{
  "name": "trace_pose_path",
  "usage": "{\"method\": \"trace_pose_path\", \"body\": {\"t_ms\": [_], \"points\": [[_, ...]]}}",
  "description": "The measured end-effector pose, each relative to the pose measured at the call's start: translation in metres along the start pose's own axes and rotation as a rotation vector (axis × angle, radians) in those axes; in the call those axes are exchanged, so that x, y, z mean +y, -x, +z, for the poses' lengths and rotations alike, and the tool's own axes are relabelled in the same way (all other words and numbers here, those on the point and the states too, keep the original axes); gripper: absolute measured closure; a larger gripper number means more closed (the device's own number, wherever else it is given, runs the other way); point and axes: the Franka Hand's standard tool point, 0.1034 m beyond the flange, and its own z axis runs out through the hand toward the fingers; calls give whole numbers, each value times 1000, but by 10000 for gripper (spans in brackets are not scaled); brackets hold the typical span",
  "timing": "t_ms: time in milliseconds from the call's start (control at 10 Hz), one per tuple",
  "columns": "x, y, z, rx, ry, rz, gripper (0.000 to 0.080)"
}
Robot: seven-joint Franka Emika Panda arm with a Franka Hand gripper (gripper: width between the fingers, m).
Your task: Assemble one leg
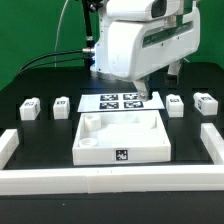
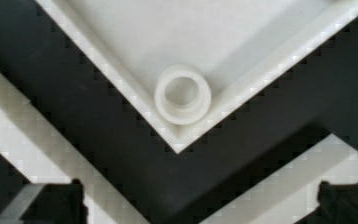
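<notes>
Several legs, small white blocks with marker tags, stand in a row on the black table: two at the exterior view's left (image 1: 30, 106) (image 1: 62, 104) and two at its right (image 1: 175, 103) (image 1: 205, 102). The large white tray piece (image 1: 122, 138) lies in the middle, in front of the marker board (image 1: 120, 100). The arm's white housing (image 1: 135, 45) hangs over the board and the fingers show below it in this view. In the wrist view my gripper (image 2: 197, 205) is open and empty, its dark fingers (image 2: 43, 205) far apart. It is above a corner of the tray piece (image 2: 105, 40) with a round socket (image 2: 183, 93). No leg shows there.
Long white border bars frame the table at the exterior view's left (image 1: 8, 150), front (image 1: 110, 181) and right (image 1: 212, 145). Two white bars (image 2: 309, 180) also cross the wrist view beyond the tray's corner. Black cables (image 1: 60, 55) run behind the arm.
</notes>
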Motion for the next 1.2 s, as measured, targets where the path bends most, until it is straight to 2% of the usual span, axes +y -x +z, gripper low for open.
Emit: {"method": "trace_pose_path", "body": {"t_ms": [1000, 1200], "points": [[-1, 0, 2, -1, -2, 0, 150], [-9, 12, 10, 7, 6, -44, 150]]}}
